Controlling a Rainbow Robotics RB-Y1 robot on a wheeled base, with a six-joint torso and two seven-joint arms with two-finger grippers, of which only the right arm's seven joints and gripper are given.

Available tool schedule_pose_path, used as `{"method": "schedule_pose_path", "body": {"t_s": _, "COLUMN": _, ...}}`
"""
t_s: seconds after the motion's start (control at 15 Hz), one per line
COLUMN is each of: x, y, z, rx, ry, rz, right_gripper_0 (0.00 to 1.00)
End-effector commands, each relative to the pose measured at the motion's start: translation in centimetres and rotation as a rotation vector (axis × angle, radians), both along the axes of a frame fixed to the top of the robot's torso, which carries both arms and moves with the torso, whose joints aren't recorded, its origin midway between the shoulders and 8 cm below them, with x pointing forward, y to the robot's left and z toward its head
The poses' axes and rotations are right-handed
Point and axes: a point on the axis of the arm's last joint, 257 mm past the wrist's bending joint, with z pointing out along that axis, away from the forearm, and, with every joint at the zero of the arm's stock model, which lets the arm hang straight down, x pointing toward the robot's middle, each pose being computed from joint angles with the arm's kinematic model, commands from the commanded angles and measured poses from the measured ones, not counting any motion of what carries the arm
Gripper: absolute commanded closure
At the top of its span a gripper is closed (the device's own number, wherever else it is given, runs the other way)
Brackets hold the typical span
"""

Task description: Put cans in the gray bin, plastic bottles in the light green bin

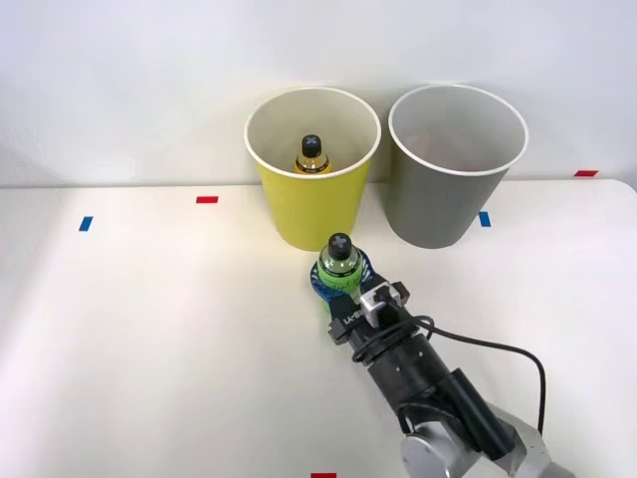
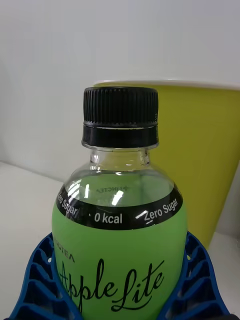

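A green plastic bottle with a black cap stands upright between the blue ribbed fingers of my right gripper, which is shut on it. It is just in front of the light green bin; in the wrist view the bottle is close up with that bin right behind it. Whether the bottle rests on the table I cannot tell. An amber bottle stands inside the light green bin. The gray bin stands to its right, apart from my gripper. Cans are out of view.
Both bins stand at the far edge of the white table, against a pale wall. Small tape marks lie on the table: three red, two blue. A black cable loops off my arm.
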Motion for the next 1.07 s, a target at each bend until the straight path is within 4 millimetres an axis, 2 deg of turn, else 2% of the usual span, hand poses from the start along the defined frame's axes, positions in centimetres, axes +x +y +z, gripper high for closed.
{"method": "schedule_pose_path", "body": {"t_s": 0.07, "x": -3.1, "y": -1.4, "z": 1.6, "rx": 0.055, "ry": 0.011, "rz": 0.016, "right_gripper_0": 1.00}}
{"method": "schedule_pose_path", "body": {"t_s": 0.27, "x": -4.7, "y": -2.1, "z": 5.7, "rx": 0.074, "ry": 0.017, "rz": 0.050, "right_gripper_0": 1.00}}
{"method": "schedule_pose_path", "body": {"t_s": 0.53, "x": -4.9, "y": -2.7, "z": 11.6, "rx": 0.172, "ry": -0.036, "rz": 0.066, "right_gripper_0": 1.00}}
{"method": "schedule_pose_path", "body": {"t_s": 0.8, "x": -5.6, "y": -2.1, "z": 17.5, "rx": 0.259, "ry": -0.037, "rz": 0.134, "right_gripper_0": 1.00}}
{"method": "schedule_pose_path", "body": {"t_s": 1.07, "x": -4.8, "y": -0.5, "z": 23.6, "rx": 0.390, "ry": -0.087, "rz": 0.198, "right_gripper_0": 1.00}}
